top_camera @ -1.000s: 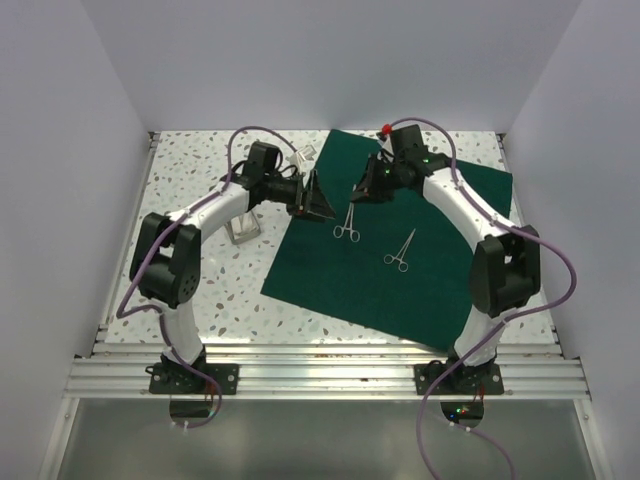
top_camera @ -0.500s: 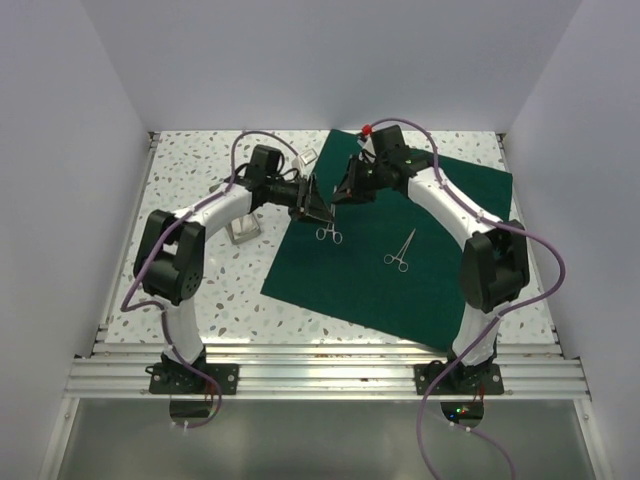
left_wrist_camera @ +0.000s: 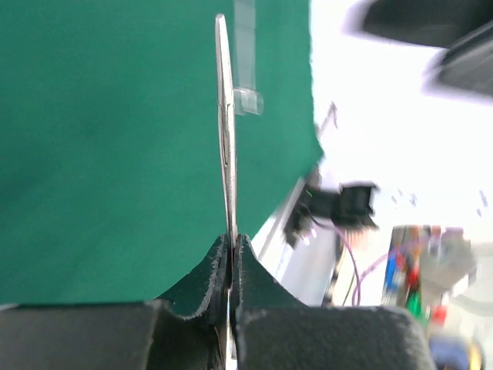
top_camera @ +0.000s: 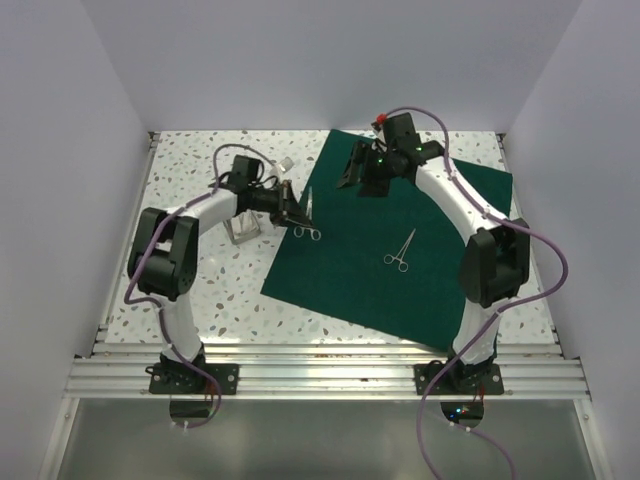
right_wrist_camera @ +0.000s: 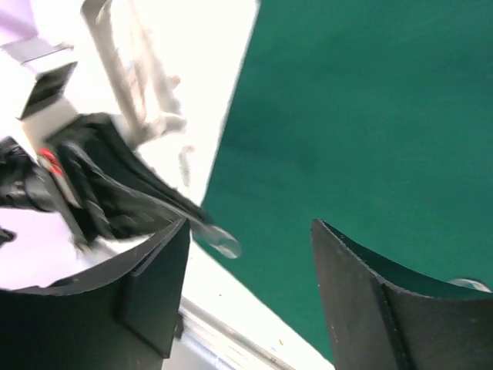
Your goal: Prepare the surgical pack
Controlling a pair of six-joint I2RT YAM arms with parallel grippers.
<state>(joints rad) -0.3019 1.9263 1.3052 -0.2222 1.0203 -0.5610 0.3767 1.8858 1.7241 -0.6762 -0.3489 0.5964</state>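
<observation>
The surgical pack is a dark green drape (top_camera: 400,285) spread flat as a big sheet on the speckled table (top_camera: 190,180). My left gripper (top_camera: 295,212) hangs at the drape's left edge, shut on a pair of steel forceps (top_camera: 308,224). In the left wrist view the forceps shaft (left_wrist_camera: 225,139) stands out straight from the pressed jaws of that gripper (left_wrist_camera: 231,243) over the drape (left_wrist_camera: 115,139). My right gripper (top_camera: 352,172) is open above the drape's far left corner, with nothing between its fingers (right_wrist_camera: 250,223). A second pair of forceps (top_camera: 400,250) lies mid-drape.
A small clear container (top_camera: 243,228) stands on the table just left of the drape, under my left arm. White walls close in the table on three sides.
My left gripper has shut on the forceps and drawn them left to the drape's edge. My right gripper let go of them, opened and pulled back toward the far side.
</observation>
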